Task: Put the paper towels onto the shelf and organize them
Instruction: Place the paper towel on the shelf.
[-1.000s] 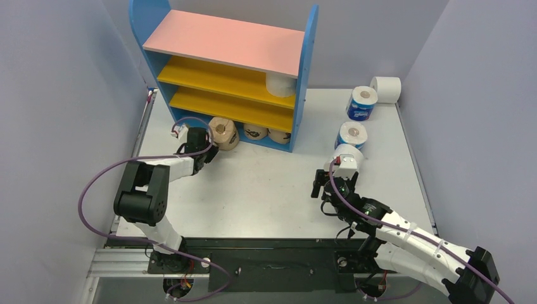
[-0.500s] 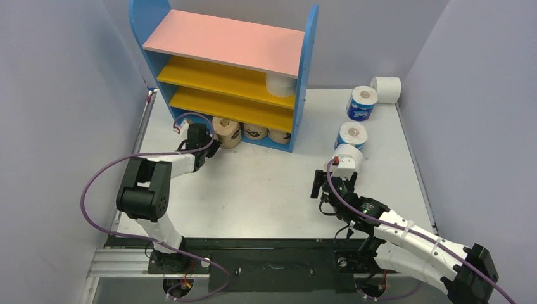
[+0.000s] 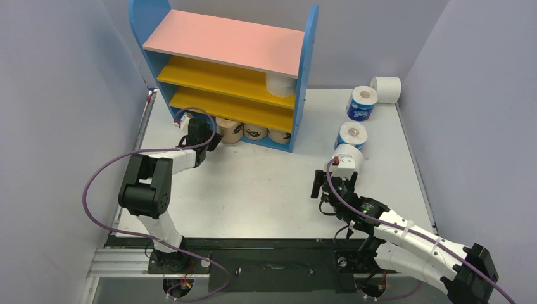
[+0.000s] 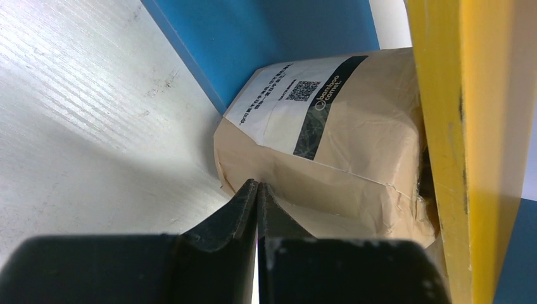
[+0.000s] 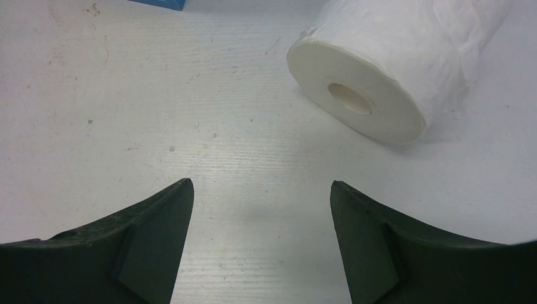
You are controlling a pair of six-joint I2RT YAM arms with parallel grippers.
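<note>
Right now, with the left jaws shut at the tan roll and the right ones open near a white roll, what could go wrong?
1. The shut left jaws meet the tan roll low on its wrapper. A push from here could crumple it or wedge it against the yellow shelf right over it.
2. The white roll lies right of the gap between the open right jaws. A straight advance may clip it and nudge it into the blue-wrapped roll behind.

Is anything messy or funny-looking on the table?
A little. The white roll in the far right corner lies on its side, while the blue roll beside it stands upright. The tan roll at the bottom of the shelf has a crinkled wrapper.
</note>
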